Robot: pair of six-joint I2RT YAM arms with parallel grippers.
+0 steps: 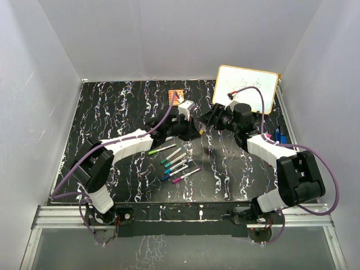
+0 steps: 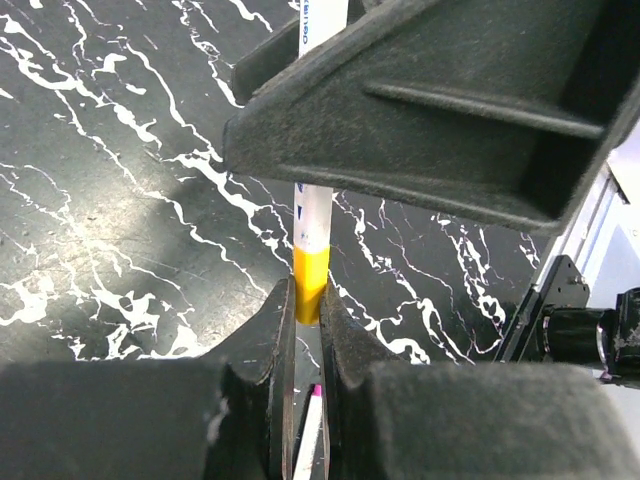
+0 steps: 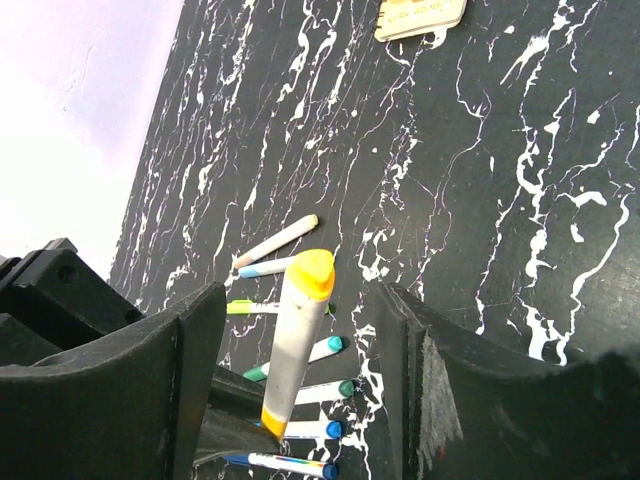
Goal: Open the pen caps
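Observation:
A white pen (image 3: 293,350) hangs in the air between both grippers. My left gripper (image 2: 308,295) is shut on its yellow-banded end (image 2: 309,280). The far end carries a yellow pen cap (image 3: 318,272). My right gripper (image 3: 300,340) straddles the barrel just below that cap, open, with a gap on each side. Seen from above, the two grippers meet over the table's middle, the left gripper (image 1: 188,127) and the right gripper (image 1: 210,120). Several more capped pens (image 1: 175,163) lie in a row on the black marbled table (image 1: 124,112), with green, teal and blue ends (image 3: 330,390).
A small orange square block (image 1: 178,97) lies at the back of the table, and a whiteboard (image 1: 246,88) leans at the back right. Small blue and red pieces (image 1: 281,136) sit by the right wall. White walls close in three sides.

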